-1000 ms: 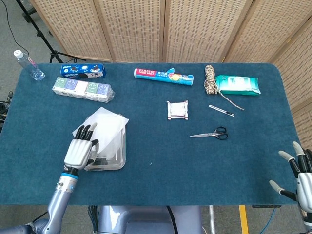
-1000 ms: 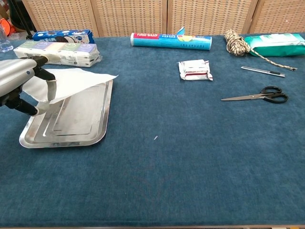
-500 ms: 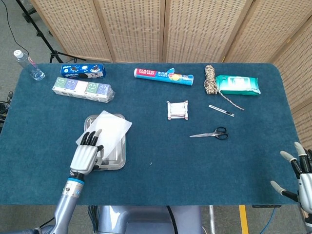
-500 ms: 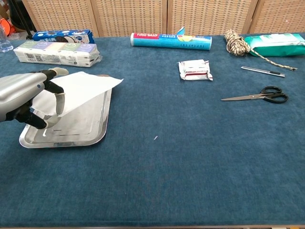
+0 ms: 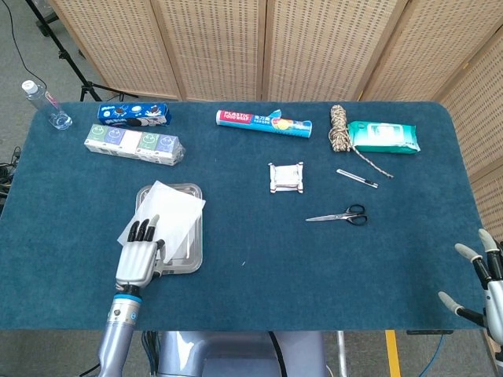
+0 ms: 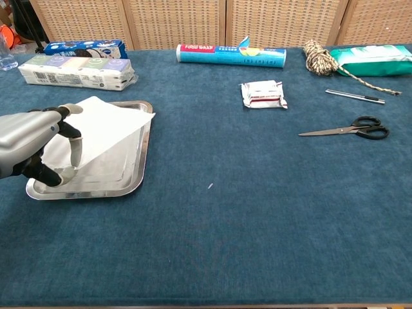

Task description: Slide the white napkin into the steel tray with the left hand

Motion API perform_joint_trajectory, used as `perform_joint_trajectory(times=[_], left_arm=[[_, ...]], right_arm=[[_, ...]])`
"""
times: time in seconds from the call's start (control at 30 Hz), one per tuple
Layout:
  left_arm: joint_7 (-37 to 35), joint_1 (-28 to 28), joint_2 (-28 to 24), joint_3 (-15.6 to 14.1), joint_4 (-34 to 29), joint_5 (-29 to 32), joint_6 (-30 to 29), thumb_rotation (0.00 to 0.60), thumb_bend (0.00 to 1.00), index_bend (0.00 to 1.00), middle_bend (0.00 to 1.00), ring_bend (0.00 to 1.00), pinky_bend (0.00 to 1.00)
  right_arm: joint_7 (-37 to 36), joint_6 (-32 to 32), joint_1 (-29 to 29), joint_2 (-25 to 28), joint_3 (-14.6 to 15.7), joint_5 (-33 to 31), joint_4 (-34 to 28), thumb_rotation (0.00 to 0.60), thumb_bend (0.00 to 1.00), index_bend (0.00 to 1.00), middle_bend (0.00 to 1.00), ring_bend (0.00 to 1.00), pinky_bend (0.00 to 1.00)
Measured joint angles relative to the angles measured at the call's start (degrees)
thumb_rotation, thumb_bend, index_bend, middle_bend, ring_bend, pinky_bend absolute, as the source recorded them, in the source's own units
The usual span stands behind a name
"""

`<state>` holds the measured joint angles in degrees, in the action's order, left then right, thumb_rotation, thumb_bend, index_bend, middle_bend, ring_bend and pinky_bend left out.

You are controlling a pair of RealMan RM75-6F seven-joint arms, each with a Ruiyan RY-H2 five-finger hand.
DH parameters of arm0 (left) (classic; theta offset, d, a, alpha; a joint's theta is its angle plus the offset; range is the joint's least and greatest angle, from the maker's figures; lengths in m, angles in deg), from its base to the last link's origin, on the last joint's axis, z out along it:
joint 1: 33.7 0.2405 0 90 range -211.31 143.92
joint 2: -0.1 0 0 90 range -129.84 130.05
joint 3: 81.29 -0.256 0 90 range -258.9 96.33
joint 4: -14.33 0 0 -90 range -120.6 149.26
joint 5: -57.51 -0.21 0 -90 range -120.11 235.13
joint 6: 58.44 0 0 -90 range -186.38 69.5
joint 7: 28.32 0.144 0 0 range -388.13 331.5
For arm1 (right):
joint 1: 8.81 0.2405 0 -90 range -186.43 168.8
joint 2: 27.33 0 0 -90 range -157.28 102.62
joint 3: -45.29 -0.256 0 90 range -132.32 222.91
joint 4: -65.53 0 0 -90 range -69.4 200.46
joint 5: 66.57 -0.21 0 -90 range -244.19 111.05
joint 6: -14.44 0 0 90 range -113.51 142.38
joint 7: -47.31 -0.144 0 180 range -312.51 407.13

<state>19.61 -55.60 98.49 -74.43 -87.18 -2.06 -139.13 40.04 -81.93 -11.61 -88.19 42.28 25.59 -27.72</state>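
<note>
Since the earlier frames the napkin (image 5: 170, 215) has been drawn back and down over the tray (image 5: 189, 265), and the left hand (image 5: 139, 254) has been pulled back toward the near edge of the surface (image 5: 259, 259); the napkin is now seen lying mostly inside the tray, one corner (image 6: 149, 116) overhanging the right rim, the sheet tilted and not flat. The left hand rests at the tray's near left corner with thumb and finger pinching the paper's near edge. Should the hand be lifted carelessly, the light sheet could be dragged out again, or the tray nudged; the overhanging corner could be left outside. Far right, the right hand (image 5: 486, 279) is held spread and idle, nothing in it.
</note>
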Motion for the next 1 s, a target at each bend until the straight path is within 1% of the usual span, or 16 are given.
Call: perform_joint_trajectory(times=[0.1, 0.33, 0.57, 1.0], left_arm=[[1.2, 0.0, 0.9, 0.5, -0.1, 1.5, -0.9, 0.600, 0.43, 0.79, 0.00, 0.00, 0.00], [1.7, -0.5, 3.0, 1.4, 0.7, 3.1, -1.4, 0.600, 0.44, 0.79, 0.00, 0.00, 0.00], [2.7, -1.1, 6.3, 2.6, 1.5, 5.3, -2.8, 0.600, 0.44, 0.79, 0.00, 0.00, 0.00], [4.4, -1.1, 9.3, 3.2, 2.0, 7.8, -5.3, 0.600, 0.44, 0.79, 0.00, 0.00, 0.00]], right_arm=[[-0.1, 0.0, 0.0, 0.0, 0.0, 0.1, 0.0, 0.600, 0.05, 0.21, 0.00, 0.00, 0.00], [0.0, 0.1, 0.1, 0.0, 0.1, 0.3, 0.0, 0.600, 0.05, 0.21, 0.00, 0.00, 0.00], [-0.3, 0.1, 0.1, 0.1, 0.1, 0.3, 0.1, 0.600, 0.05, 0.21, 0.00, 0.00, 0.00], [-1.0, -0.2, -0.1, 0.3, 0.1, 0.4, 0.2, 0.600, 0.05, 0.21, 0.00, 0.00, 0.00]])
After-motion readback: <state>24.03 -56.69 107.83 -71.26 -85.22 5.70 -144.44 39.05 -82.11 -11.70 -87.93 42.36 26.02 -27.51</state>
